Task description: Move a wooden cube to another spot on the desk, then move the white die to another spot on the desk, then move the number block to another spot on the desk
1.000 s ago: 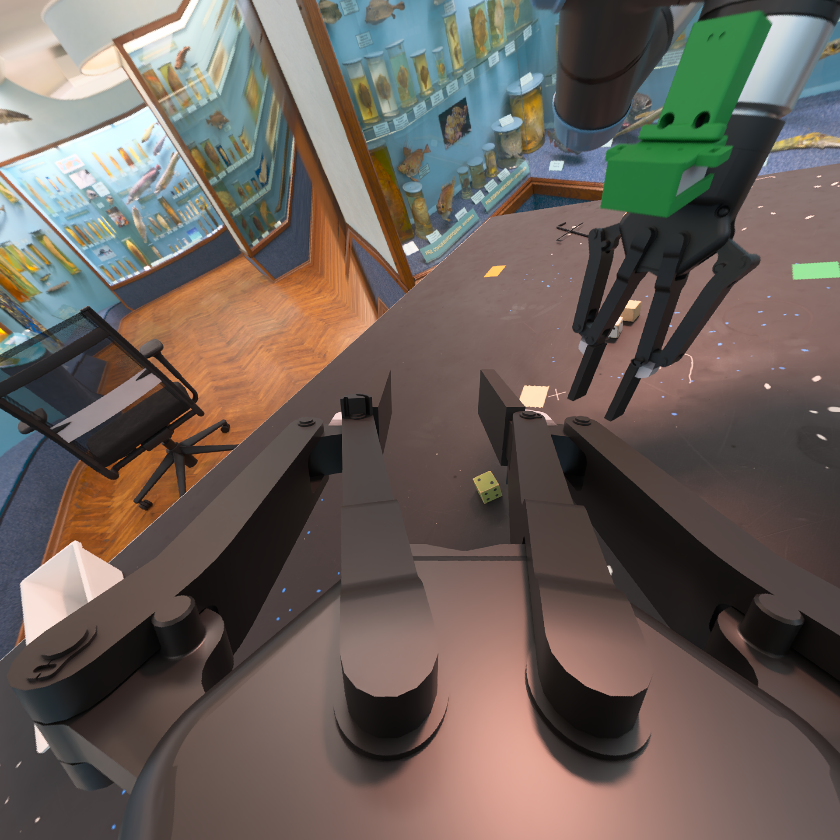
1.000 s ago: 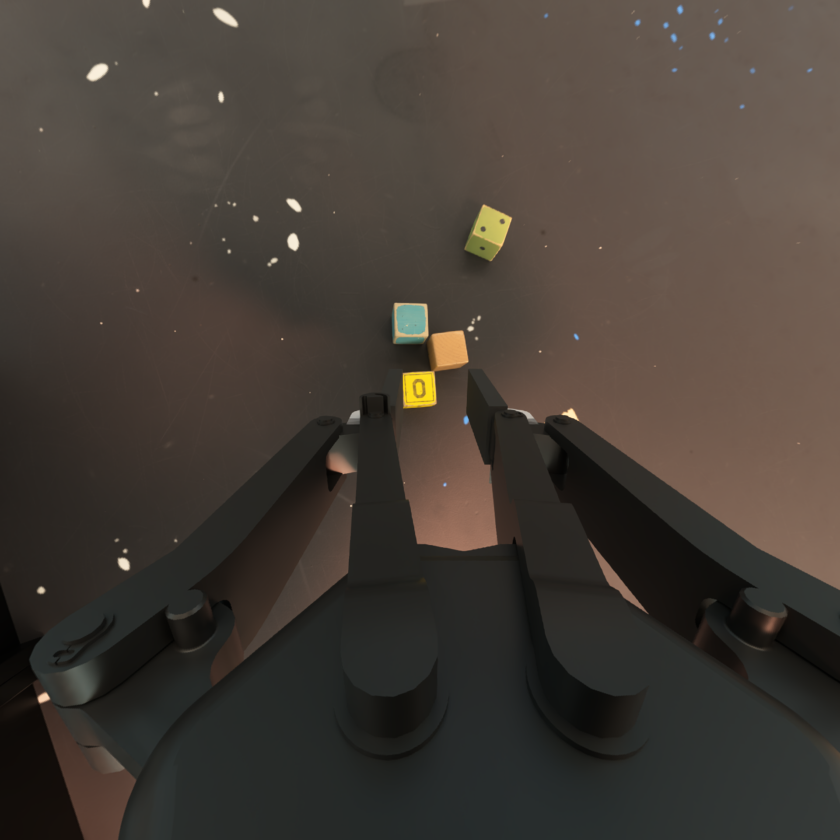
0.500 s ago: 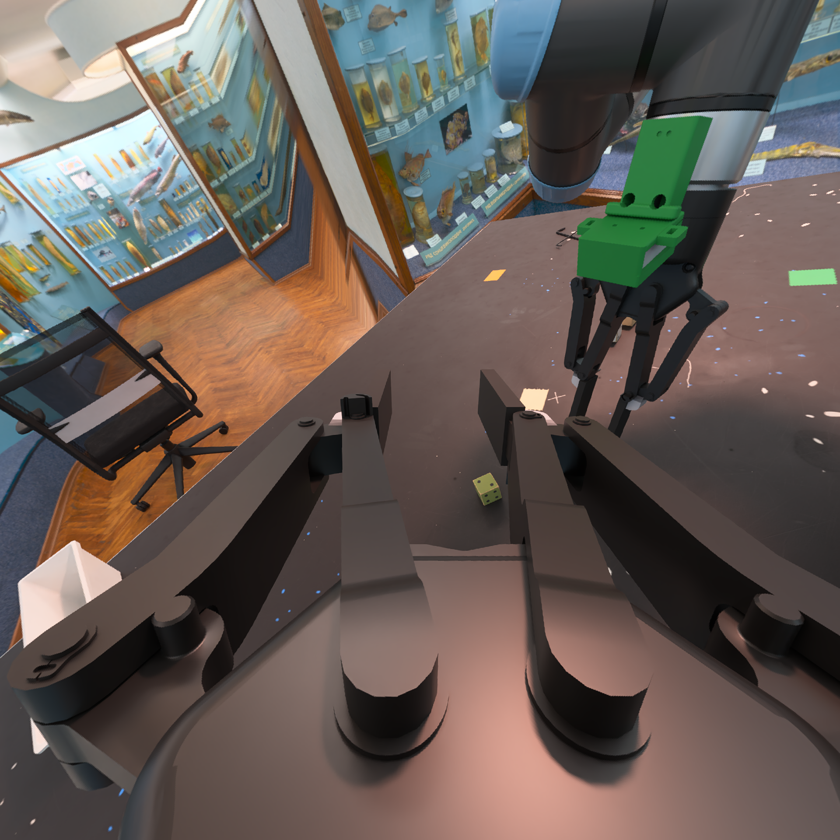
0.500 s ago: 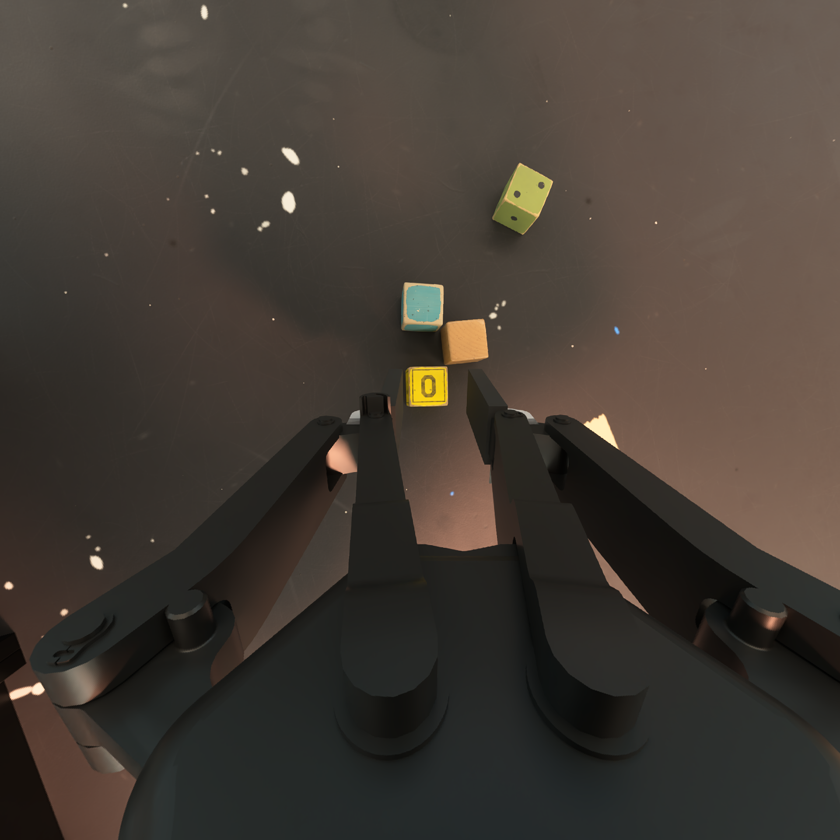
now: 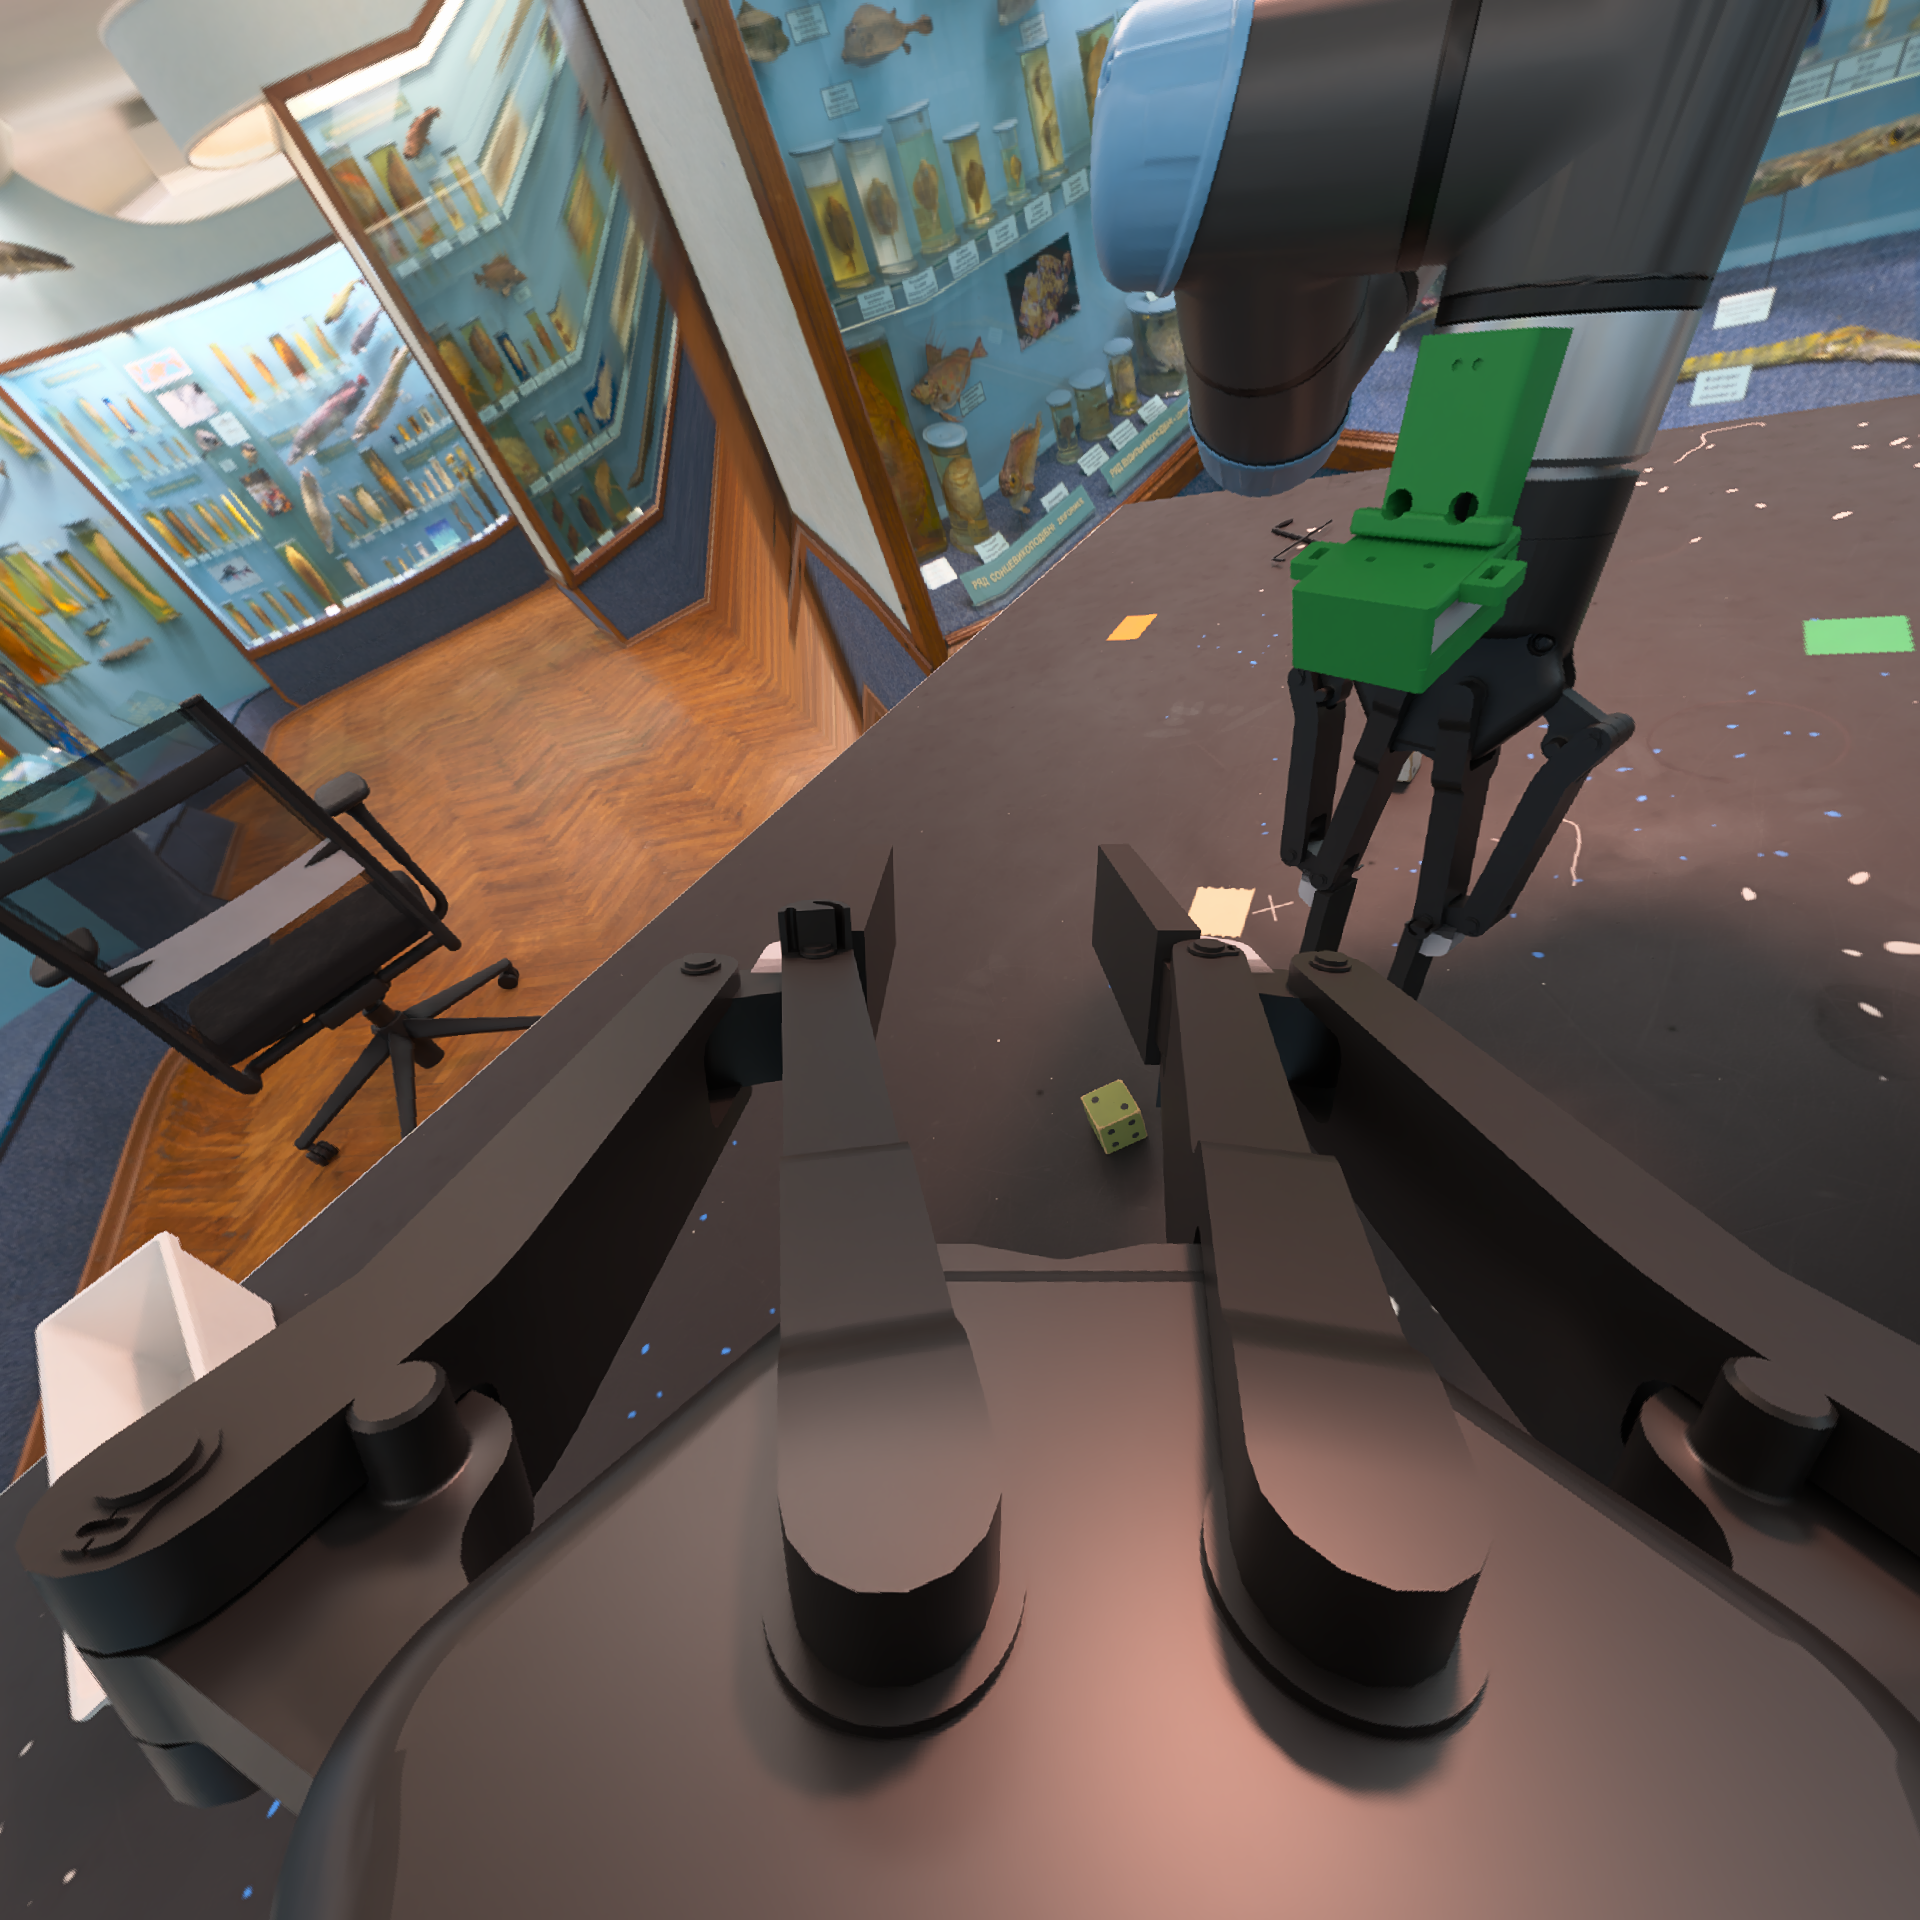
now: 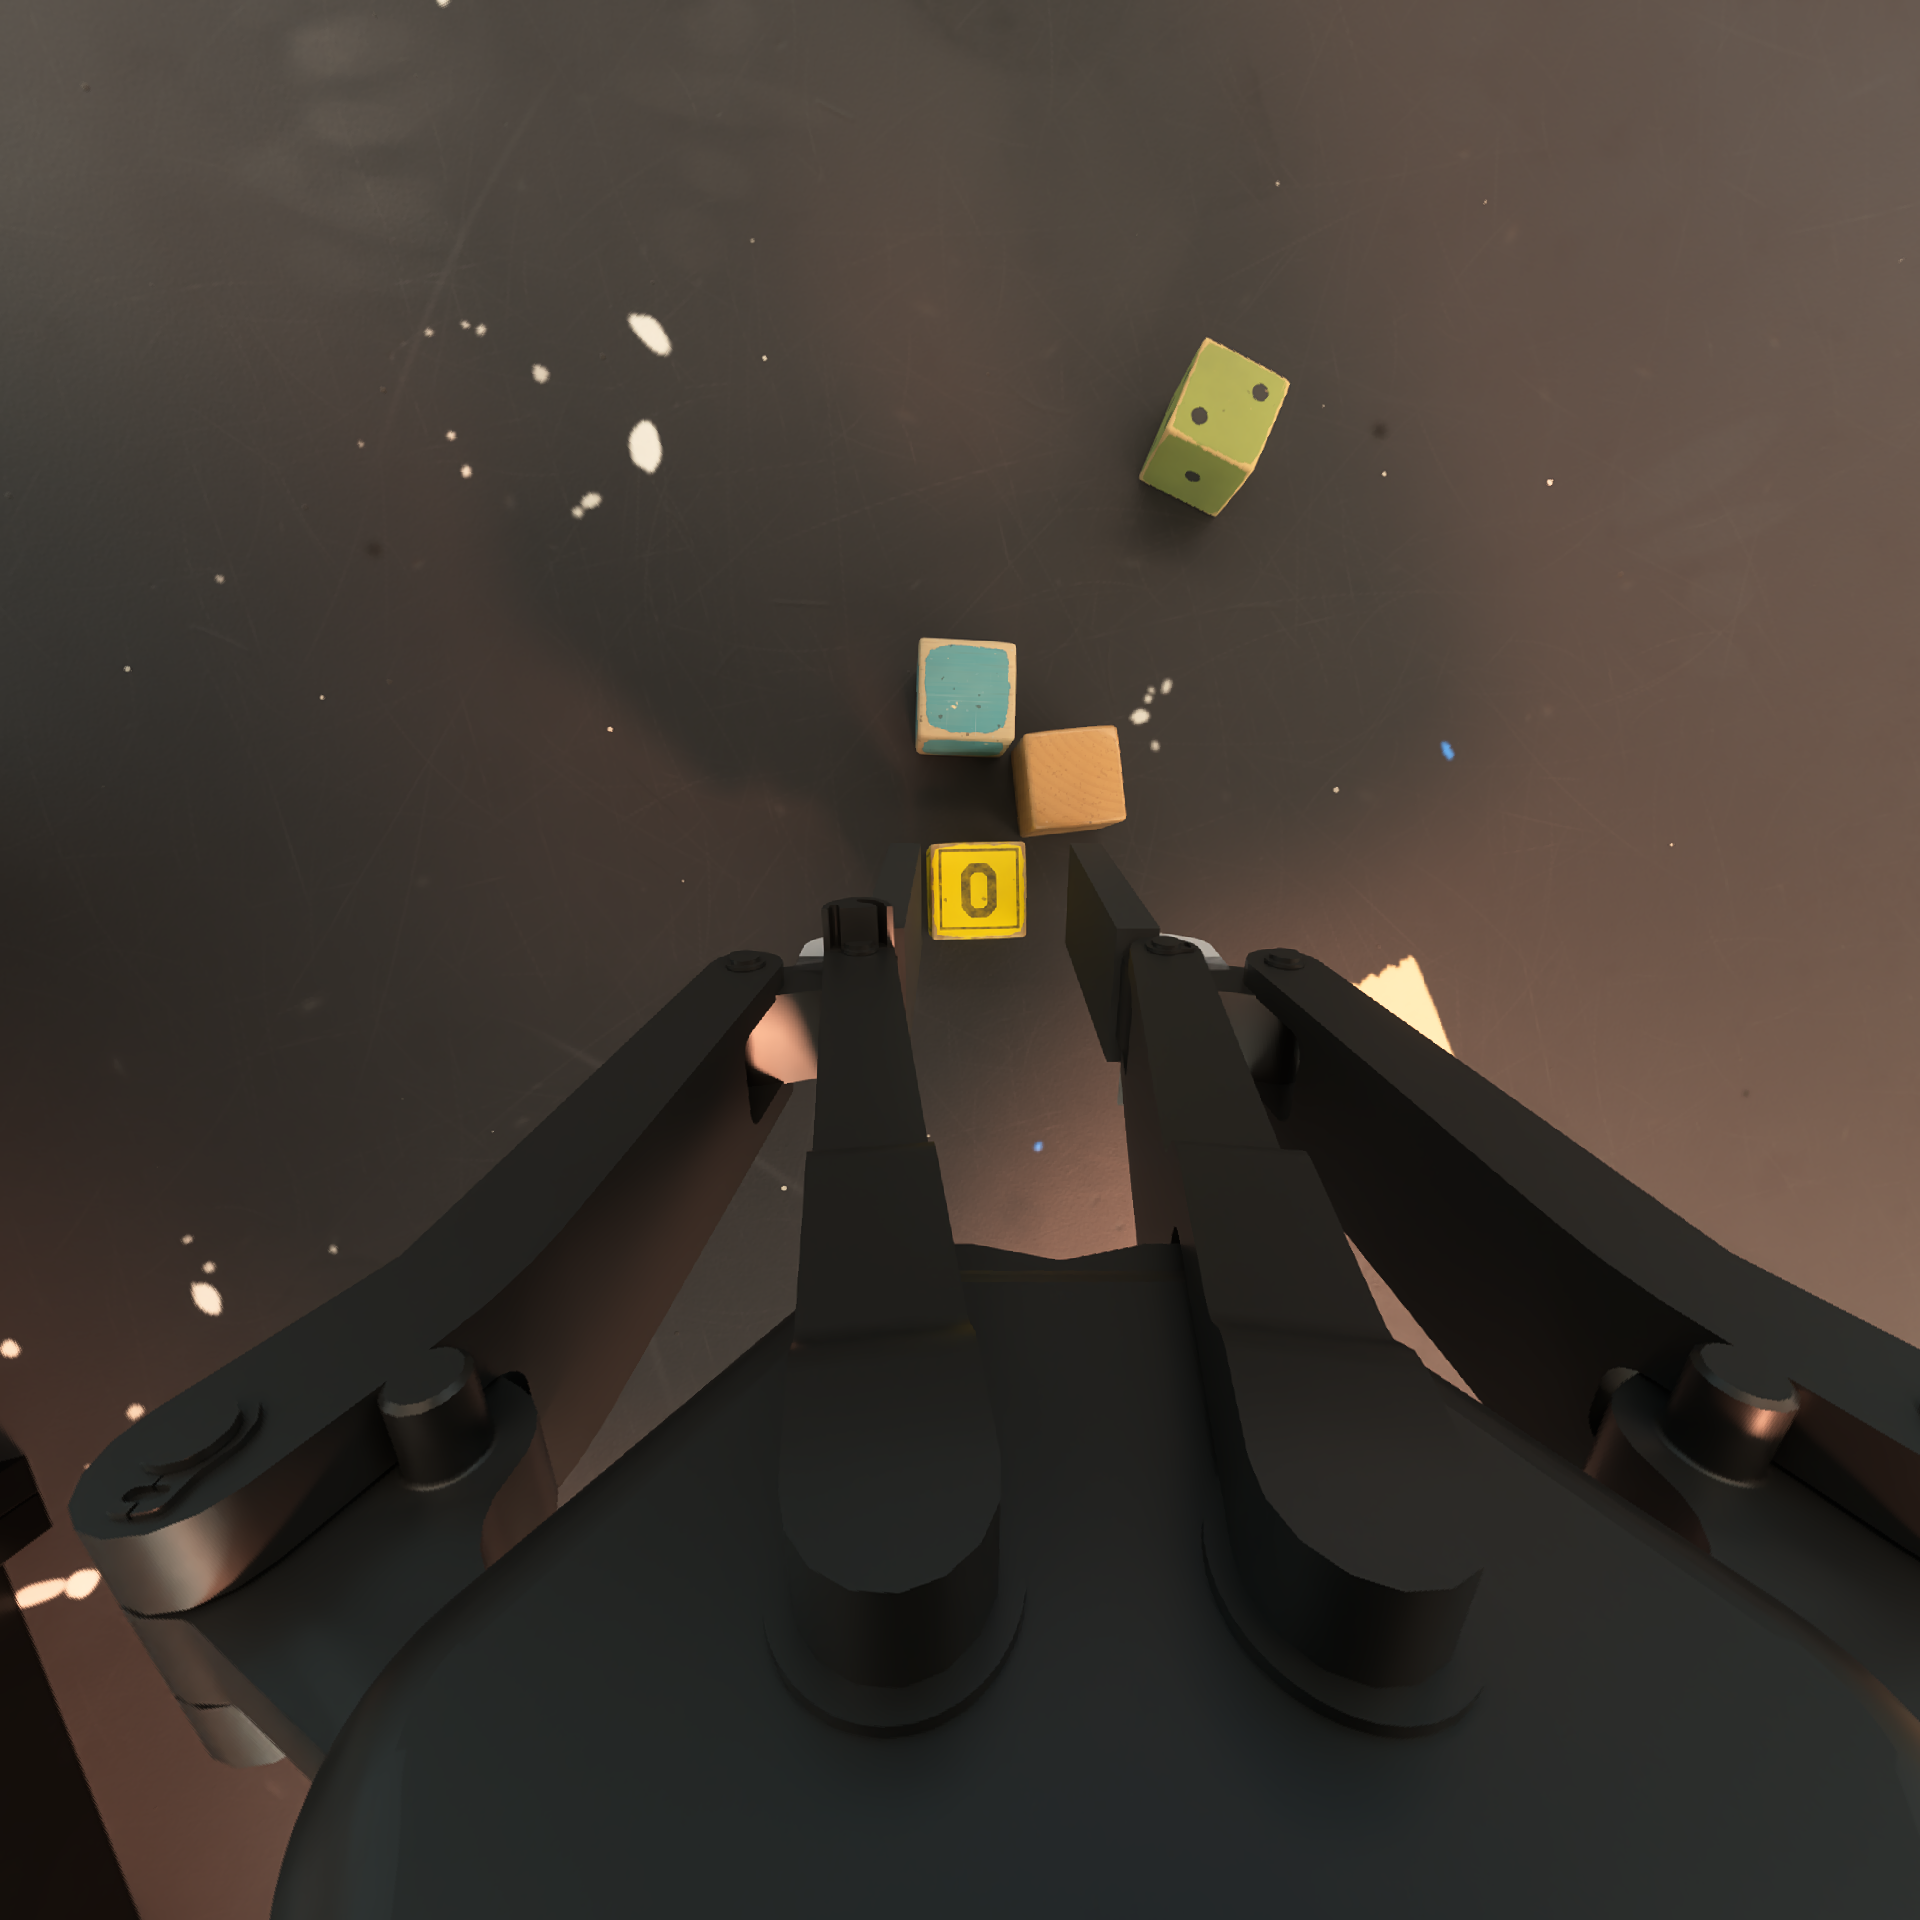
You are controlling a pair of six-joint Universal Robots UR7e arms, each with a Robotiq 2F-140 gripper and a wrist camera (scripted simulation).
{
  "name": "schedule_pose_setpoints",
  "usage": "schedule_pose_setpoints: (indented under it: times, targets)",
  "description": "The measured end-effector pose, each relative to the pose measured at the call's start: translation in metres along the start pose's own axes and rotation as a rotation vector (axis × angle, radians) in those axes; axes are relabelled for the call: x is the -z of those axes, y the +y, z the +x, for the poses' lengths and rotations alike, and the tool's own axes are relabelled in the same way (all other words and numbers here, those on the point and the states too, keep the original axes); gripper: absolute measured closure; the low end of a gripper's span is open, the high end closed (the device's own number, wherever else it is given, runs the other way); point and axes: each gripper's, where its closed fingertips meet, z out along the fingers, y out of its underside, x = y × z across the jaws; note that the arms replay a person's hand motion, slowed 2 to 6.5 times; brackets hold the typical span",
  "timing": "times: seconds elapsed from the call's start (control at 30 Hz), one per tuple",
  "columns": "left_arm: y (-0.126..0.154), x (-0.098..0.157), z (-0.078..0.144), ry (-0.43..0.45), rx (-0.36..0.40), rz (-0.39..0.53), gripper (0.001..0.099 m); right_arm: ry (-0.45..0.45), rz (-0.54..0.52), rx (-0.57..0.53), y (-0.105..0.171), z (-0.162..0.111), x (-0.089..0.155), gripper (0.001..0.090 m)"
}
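In the right wrist view my right gripper [image 6: 987, 909] is open and hangs over the dark desk [image 6: 416, 831]. The yellow number block [image 6: 977, 890] lies right between its fingertips, below them. A plain wooden cube [image 6: 1070, 781] and a teal-painted wooden block [image 6: 966, 696] lie just beyond it. A yellow-green die [image 6: 1214, 426] lies farther off to the right. My left gripper [image 5: 992, 935] is open and empty, with the same die [image 5: 1115, 1117] on the desk below it. The right gripper [image 5: 1366, 940] shows beyond, pointing down. No white die is clearly visible.
A beige paper patch [image 5: 1221, 909] lies on the desk by the right gripper and shows in the right wrist view [image 6: 1403, 997]. Orange [image 5: 1132, 627] and green [image 5: 1858, 636] patches lie farther back. A white bin [image 5: 135, 1351] stands at the desk's left edge, with the floor and an office chair [image 5: 312, 935] beyond.
My right gripper has come down towards the blocks, which look larger now; the number block stays between its fingertips. My left gripper has not moved.
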Motion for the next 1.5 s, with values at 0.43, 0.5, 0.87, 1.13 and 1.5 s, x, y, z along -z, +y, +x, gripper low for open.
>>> schedule_pose_setpoints:
  times: [0.43,0.5,0.87,1.13,1.5]
  targets:
    - [0.001,-0.002,0.001,0.002,-0.006,-0.009,0.0481,-0.013,-0.006,0.007,0.0,-0.002,-0.006,0.054]
    - [0.002,-0.002,0.001,0.002,-0.006,-0.01,0.0481,-0.015,-0.007,0.008,0.0,-0.002,-0.007,0.0542]
    - [0.003,-0.004,0.003,0.005,-0.01,-0.017,0.048,-0.022,-0.016,0.011,0.001,-0.003,-0.01,0.056]
    - [0.003,-0.005,0.004,0.006,-0.014,-0.022,0.048,-0.027,-0.021,0.011,0.002,-0.004,-0.011,0.0586]
    - [0.004,-0.006,0.005,0.007,-0.017,-0.027,0.048,-0.031,-0.024,0.012,0.002,-0.005,-0.012,0.065]
